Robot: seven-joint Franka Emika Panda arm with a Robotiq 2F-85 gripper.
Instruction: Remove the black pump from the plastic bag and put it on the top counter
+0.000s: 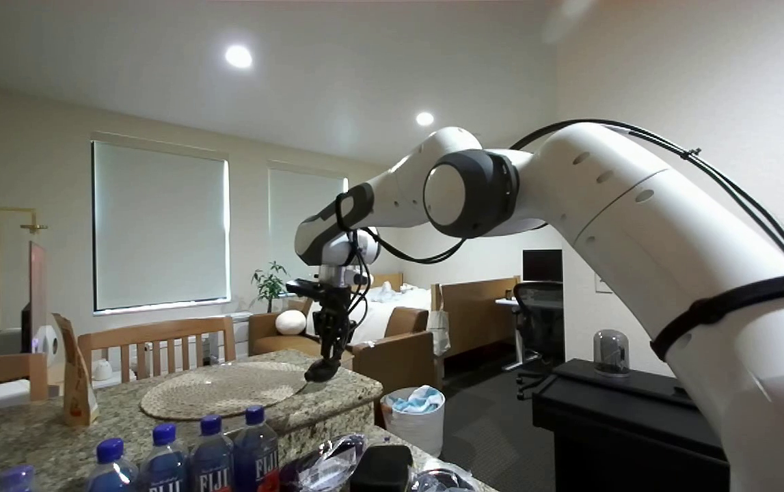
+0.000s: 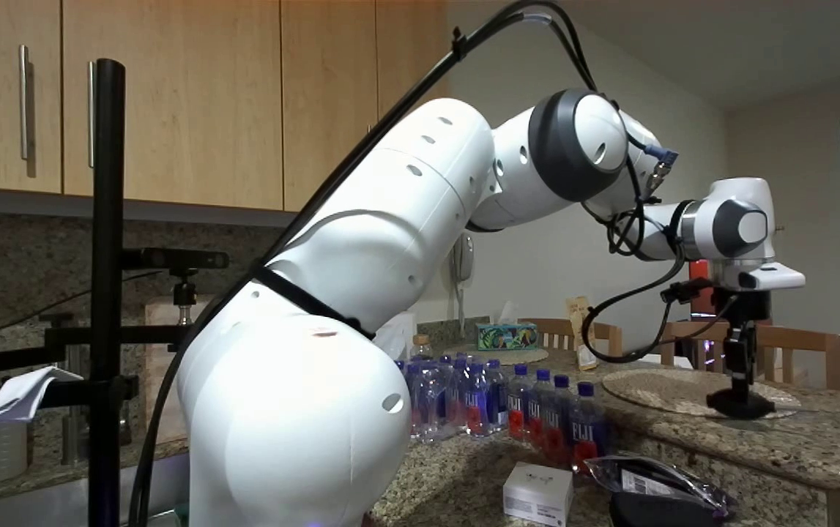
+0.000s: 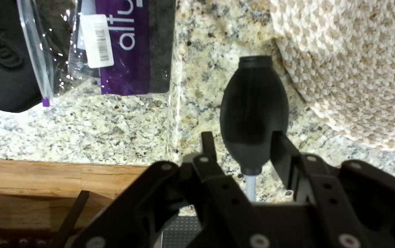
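The black pump (image 3: 254, 106) is a bulb with a thin pale nozzle. It lies on the granite top counter (image 3: 194, 113), beside the woven placemat, and shows in both exterior views (image 1: 322, 370) (image 2: 740, 404). My gripper (image 3: 241, 136) is open and points down over the pump's nozzle end. The left finger stands apart from the pump; the right finger overlaps its edge in the wrist view. In an exterior view my gripper (image 1: 332, 345) is just above the pump. The clear plastic bag (image 3: 125, 69) with a purple strip lies on the lower counter, also seen in an exterior view (image 2: 654, 479).
The round woven placemat (image 3: 352, 69) lies close to the pump. A black case (image 3: 4, 65) lies beside the bag. Several water bottles (image 2: 555, 417) and a white box (image 2: 538, 492) stand on the lower counter. A paper bag (image 1: 77, 383) stands on the top counter.
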